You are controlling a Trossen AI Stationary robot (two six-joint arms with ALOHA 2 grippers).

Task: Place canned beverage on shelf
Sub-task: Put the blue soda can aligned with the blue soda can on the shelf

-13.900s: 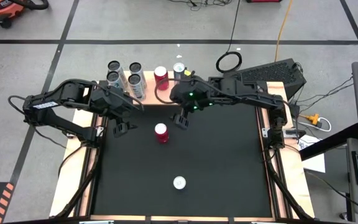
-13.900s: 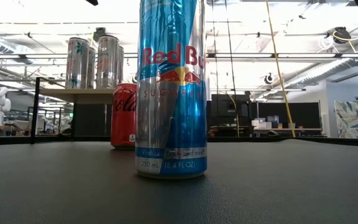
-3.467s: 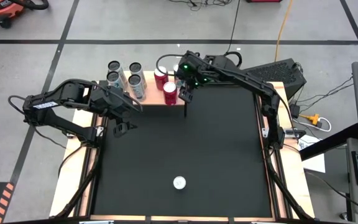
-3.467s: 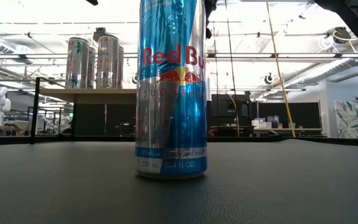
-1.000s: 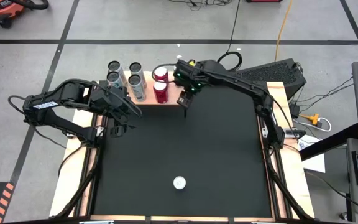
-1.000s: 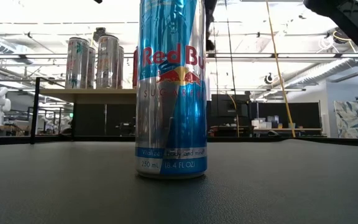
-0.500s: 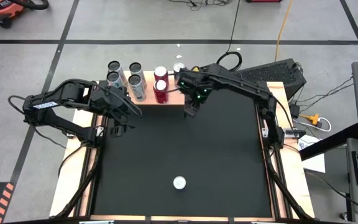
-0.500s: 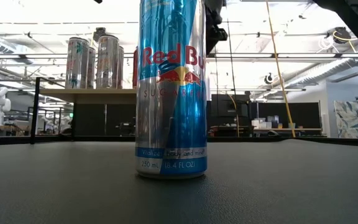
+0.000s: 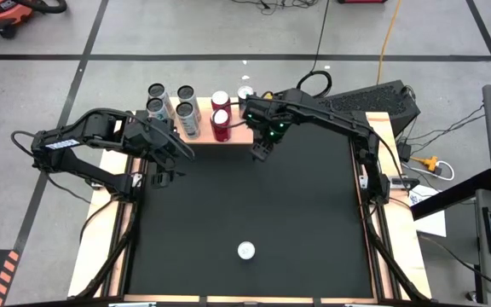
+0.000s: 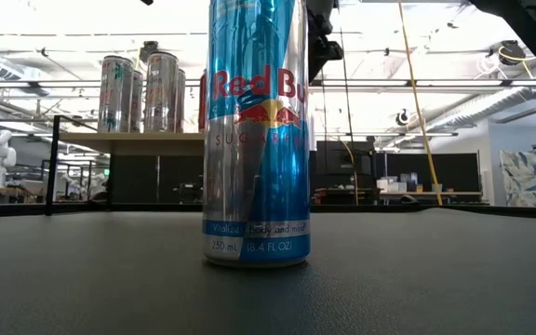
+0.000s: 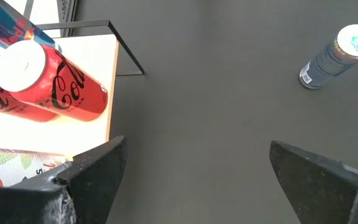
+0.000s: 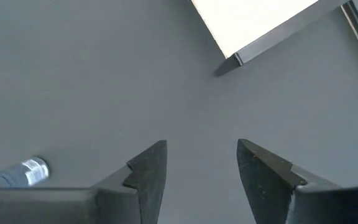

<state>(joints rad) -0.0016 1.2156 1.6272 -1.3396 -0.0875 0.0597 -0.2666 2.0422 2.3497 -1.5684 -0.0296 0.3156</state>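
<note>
1. The blue can point(image 9: 245, 250) stands alone on the worktop point(image 9: 297, 222), far from the shelf point(image 9: 239, 132).
2. It looks smooth, hard and slippery; grab its middle.
3. The right end effector point(image 9: 260, 154), beside the shelf, is half open and holds nothing.

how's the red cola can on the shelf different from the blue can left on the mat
The red cola can stands on the wooden shelf beside other cans; the blue can stands alone on the black mat, near its front. The blue can is silver-blue and slimmer; the cola can is red. Both are upright, and no claw holds either.
</note>
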